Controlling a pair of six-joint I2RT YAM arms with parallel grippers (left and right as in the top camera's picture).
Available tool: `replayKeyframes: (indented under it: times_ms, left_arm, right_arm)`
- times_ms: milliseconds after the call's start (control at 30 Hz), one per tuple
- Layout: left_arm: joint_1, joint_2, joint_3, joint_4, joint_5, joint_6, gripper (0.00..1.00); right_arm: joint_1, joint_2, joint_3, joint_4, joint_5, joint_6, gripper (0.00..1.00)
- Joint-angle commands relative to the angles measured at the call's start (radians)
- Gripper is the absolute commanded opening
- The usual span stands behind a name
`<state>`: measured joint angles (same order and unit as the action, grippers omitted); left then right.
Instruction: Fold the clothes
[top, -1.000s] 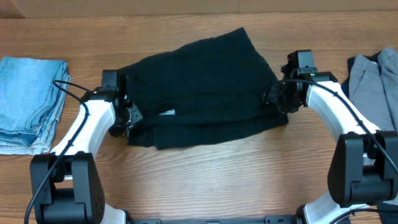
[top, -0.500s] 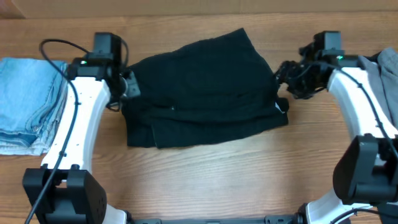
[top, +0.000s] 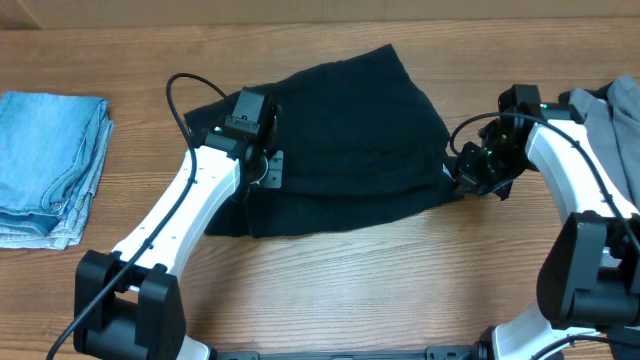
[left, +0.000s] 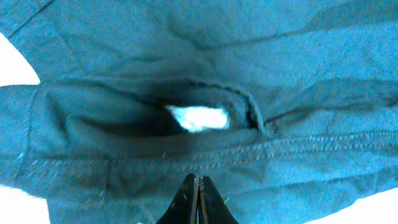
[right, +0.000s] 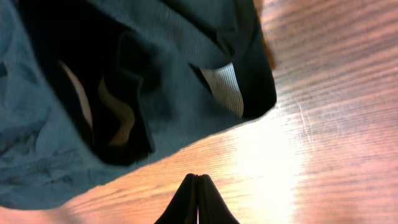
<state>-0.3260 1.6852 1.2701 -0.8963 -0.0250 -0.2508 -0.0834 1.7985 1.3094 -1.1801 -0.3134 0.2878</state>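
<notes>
Overhead: black garment, hem on table

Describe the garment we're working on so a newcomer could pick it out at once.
On the wooden table, look to the middle, where the black garment lies spread out. Unlike the folded light-blue denim at the left edge and the grey piece at the right edge, it is plain black with a small white label.

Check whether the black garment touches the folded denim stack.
Apart. The overhead view shows a strip of bare table between the black garment and the folded denim stack.
</notes>
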Motion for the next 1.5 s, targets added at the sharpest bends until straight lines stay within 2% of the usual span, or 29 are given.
replayKeyframes:
  times_ms: [0,333,600,733,833,933,967,1067,1133,1300,1367,1467]
  left_arm:
    - [-0.002,-0.005,-0.039,0.020,0.097,0.039,0.04]
    - [-0.010,-0.005,-0.058,-0.002,0.105,0.042,0.04]
    - [-0.010,0.042,-0.058,0.124,0.103,0.043,0.04]
    - [-0.011,0.012,0.019,0.098,0.104,0.047,0.04]
    - [-0.017,0.001,0.118,-0.019,0.103,0.075,0.04]
    - [-0.018,0.000,0.142,-0.061,0.105,0.088,0.04]
    - [-0.025,-0.001,0.142,-0.064,0.104,0.091,0.04]
    - [-0.028,-0.001,0.142,-0.040,0.048,0.085,0.04]
    - [-0.028,0.000,0.142,-0.018,0.041,0.077,0.04]
    - [-0.027,0.000,0.142,0.031,0.041,0.072,0.04]
    - [-0.028,0.000,0.142,0.038,0.040,0.071,0.07]
    - [-0.027,0.002,0.141,0.058,0.034,0.071,0.13]
  right_arm:
    - [0.013,-0.008,-0.049,0.054,0.005,0.000,0.04]
    - [0.156,-0.006,-0.080,0.263,0.006,0.000,0.04]
    - [0.156,0.000,-0.080,0.623,0.010,0.004,0.04]
    - [0.155,0.000,-0.078,0.749,0.027,0.006,0.04]
    - [0.145,-0.036,-0.021,0.653,0.024,-0.006,0.06]
    - [0.138,-0.098,0.072,0.434,0.033,-0.018,0.08]
    - [0.138,-0.126,0.104,0.344,0.032,-0.081,0.04]
    - [0.146,-0.178,0.179,0.124,0.027,-0.209,0.04]
    - [0.194,-0.161,0.159,0.014,0.020,-0.277,0.04]
    - [0.430,-0.150,0.029,0.063,0.044,-0.474,0.04]
    - [0.478,-0.150,-0.040,0.122,0.055,-0.533,0.04]
    - [0.510,-0.148,-0.180,0.264,0.054,-0.532,0.04]
